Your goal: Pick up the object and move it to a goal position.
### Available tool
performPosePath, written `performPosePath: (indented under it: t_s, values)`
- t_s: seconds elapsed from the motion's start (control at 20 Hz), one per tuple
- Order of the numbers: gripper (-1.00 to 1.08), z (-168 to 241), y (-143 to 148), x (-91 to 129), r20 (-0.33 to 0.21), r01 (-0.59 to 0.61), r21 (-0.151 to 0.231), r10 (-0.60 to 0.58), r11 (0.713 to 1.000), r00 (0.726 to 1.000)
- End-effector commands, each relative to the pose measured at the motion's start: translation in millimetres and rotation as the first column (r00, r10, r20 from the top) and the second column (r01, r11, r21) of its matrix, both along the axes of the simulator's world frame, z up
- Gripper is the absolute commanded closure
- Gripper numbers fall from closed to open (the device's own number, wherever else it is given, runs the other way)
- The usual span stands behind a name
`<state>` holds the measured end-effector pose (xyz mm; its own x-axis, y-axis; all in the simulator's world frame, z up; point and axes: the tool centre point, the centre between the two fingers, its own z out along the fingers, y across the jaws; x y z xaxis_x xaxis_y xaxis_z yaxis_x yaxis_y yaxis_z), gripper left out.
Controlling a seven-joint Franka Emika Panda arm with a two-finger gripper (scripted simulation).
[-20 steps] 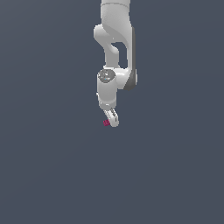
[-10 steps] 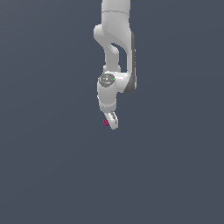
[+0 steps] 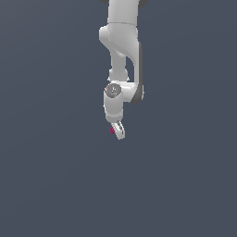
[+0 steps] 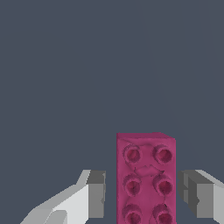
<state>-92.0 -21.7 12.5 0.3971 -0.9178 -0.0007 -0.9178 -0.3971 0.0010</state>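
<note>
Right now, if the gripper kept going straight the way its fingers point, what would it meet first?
The magenta block already sits between the open gripper fingers. Beyond it only the plain grey surface shows, likely the first contact; depth is unclear.

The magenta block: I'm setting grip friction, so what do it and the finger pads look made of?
Magenta block: looks like matte moulded plastic, going by its round studs and even colour. Finger pads: flat dull grey, possibly rubber; the render leaves that open.
</note>
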Motion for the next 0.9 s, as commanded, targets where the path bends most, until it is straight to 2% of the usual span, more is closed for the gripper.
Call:
performPosePath:
  t_s: [0.0,0.55,0.85]
  values:
    - [1.08,-1,0,0,0.001,0.000,0.000,0.000,1.000,1.000]
    - [1.08,1,0,1,0.002,0.000,0.000,0.000,1.000,1.000]
    - [1.08,15,-7,-1,0.001,0.000,0.001,0.000,1.000,1.000]
